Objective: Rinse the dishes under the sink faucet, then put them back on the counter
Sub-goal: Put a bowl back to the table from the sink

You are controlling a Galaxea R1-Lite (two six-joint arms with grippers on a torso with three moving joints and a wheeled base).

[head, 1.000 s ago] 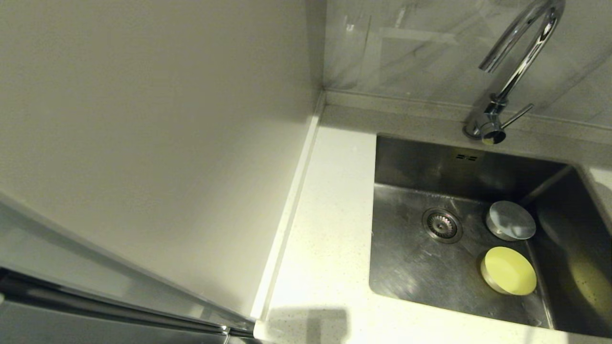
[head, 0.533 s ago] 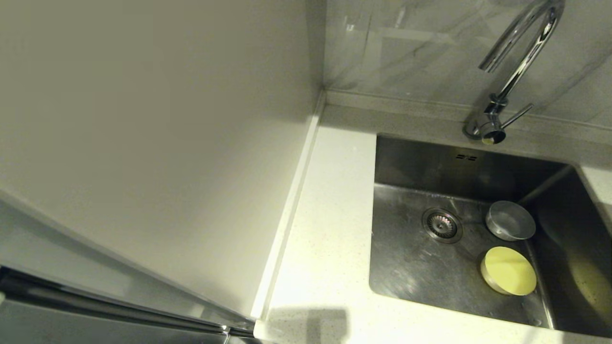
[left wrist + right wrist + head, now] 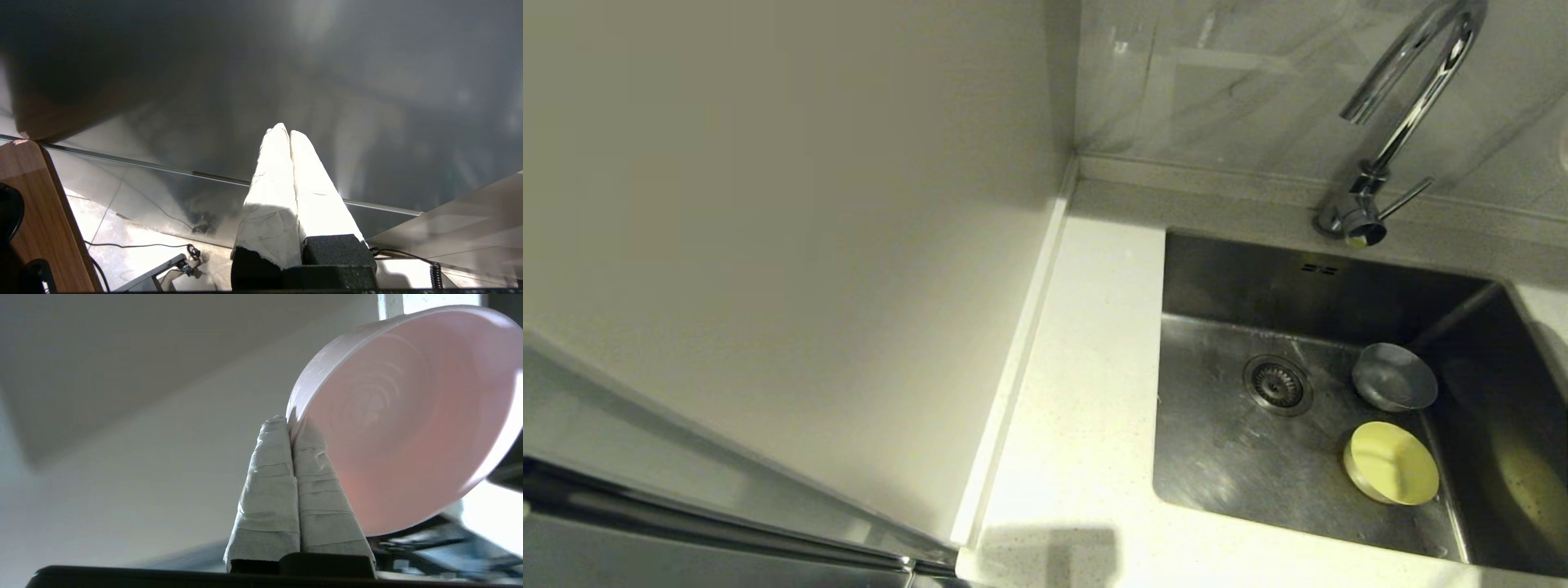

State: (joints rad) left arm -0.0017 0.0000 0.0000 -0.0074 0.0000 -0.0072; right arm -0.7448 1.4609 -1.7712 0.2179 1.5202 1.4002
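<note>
The pale pink bowl (image 3: 408,416) shows in the right wrist view, tilted on its side, with my right gripper (image 3: 291,422) shut on its rim. This gripper is out of the head view. In the sink (image 3: 1225,457), the white-grey bowl (image 3: 1394,377) and the yellow-green bowl (image 3: 1392,462) rest on the basin floor, right of the drain (image 3: 1276,384). The chrome faucet (image 3: 1409,98) arches over the sink's back edge, with no water running. My left gripper (image 3: 286,131) is shut and empty, parked low away from the sink.
The white speckled counter (image 3: 1086,392) runs along the sink's left side and front. A plain off-white wall panel (image 3: 768,245) stands at its left, behind a raised edge strip (image 3: 1013,367). A marbled backsplash (image 3: 1217,82) rises behind the faucet.
Both bowls in the sink stay where they were. A pale sliver has appeared at the head view's right edge, and the shadow over the sink's right side has shifted slightly.
</note>
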